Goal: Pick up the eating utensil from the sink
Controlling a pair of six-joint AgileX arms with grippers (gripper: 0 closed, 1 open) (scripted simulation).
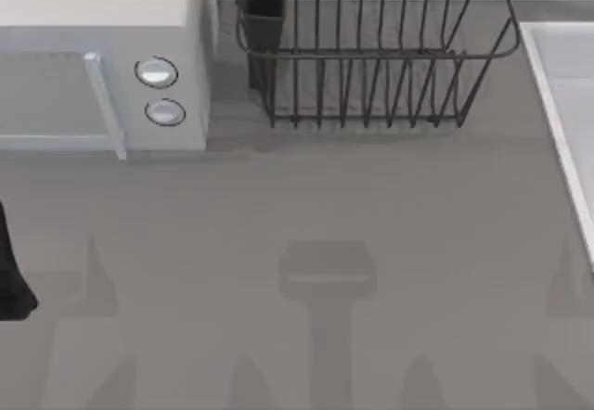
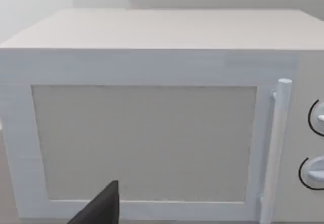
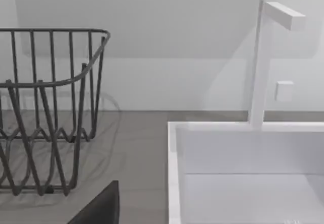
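Grey table (image 1: 306, 206) lay flat under the camera, with soft shadows across it. At the back left stood a white box (image 1: 102, 20) with a door handle (image 1: 104, 104) and two round knobs (image 1: 156, 72). Next to it, at the back middle, stood a dark wire rack (image 1: 371, 48) with a small dark cup (image 1: 264, 6) hooked on its left end. The sink (image 1: 561, 104) sat at the right edge of the table, and its pale raised rim ran down that side.

From the right wrist camera, the sink (image 3: 174, 173) was close by, with a tall white tap (image 3: 260, 62) standing behind it and the wire rack (image 3: 50, 107) beside it. I could not make out the eating utensil in the basin.

My left arm (image 1: 11, 275) was a dark shape at the left edge of the table. I could not tell whether either claw was open or closed
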